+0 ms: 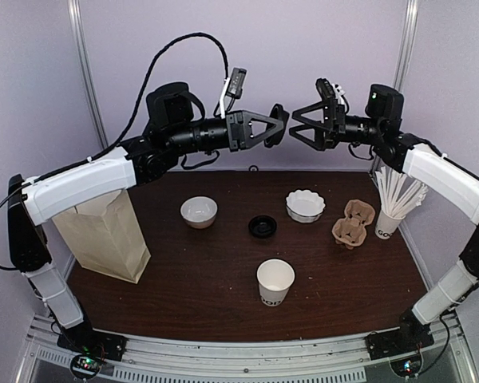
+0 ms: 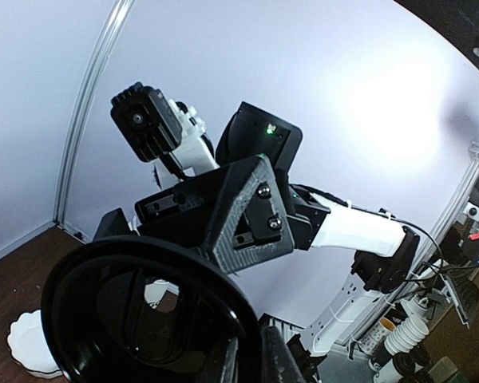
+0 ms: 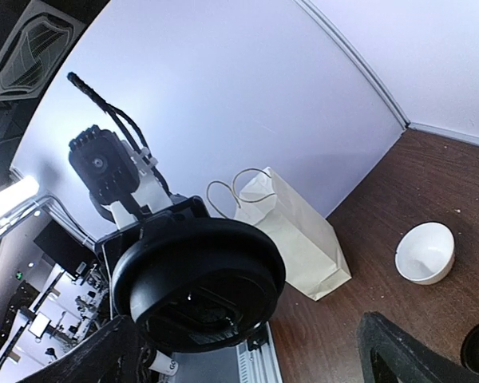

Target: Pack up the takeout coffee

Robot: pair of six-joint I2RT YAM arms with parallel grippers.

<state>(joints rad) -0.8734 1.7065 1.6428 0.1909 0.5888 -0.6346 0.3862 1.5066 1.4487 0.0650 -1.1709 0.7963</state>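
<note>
Two robot arms are raised high above a dark wooden table (image 1: 191,295), their grippers facing each other, well above and behind a white paper cup (image 1: 275,281). The cup stands upright and uncovered near the table's front edge, with dark letters on its side. The left gripper (image 1: 275,128) is clamped on the rim of a round black plastic lid (image 3: 198,279), held on edge in the air. The right gripper (image 1: 293,128), just beside that lid, has its jaws spread wide and holds nothing. Behind the cup lies a second round black lid (image 1: 262,227). Behind and left of the cup is a plain white bowl (image 1: 199,211), and far left a paper bag (image 1: 104,235). Behind and right of the cup are a scalloped white bowl (image 1: 305,205), a cardboard cup carrier (image 1: 354,223), and a cup of white sticks (image 1: 389,223).
</note>
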